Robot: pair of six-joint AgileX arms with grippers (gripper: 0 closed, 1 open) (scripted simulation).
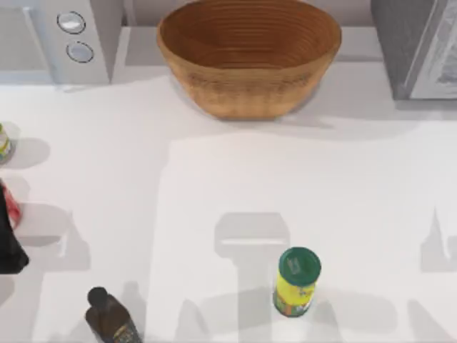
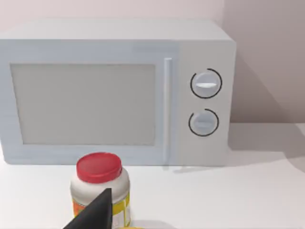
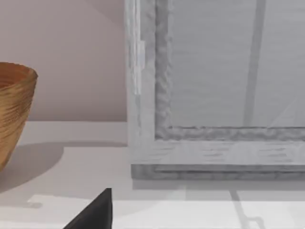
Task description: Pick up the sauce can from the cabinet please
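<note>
In the top view, the white surface (image 1: 214, 186) carries a woven basket (image 1: 250, 64) at the upper middle of the frame. A microwave (image 1: 57, 36) is in the upper left corner and a grey cabinet (image 1: 421, 50) in the upper right. A yellow container with a green lid (image 1: 296, 282) stands upright at the lower middle, and a small dark bottle (image 1: 111, 318) stands at the lower left, well apart from it. A black part of my left arm (image 1: 11, 250) juts in at the left edge.

In the left wrist view, one of my left fingers (image 2: 95, 214) shows as a dark wedge at the lower edge of the frame. It overlaps a red-lidded jar (image 2: 100, 186) that stands before the microwave; whether it touches the jar, and how far the pair is open, I cannot tell.

In the right wrist view, one of my right fingers (image 3: 95, 214) shows as the same dark wedge, over bare surface. The cabinet front rises ahead and the basket sits at the left edge. I cannot tell how far this pair is open either, nor where the sauce can stands.
</note>
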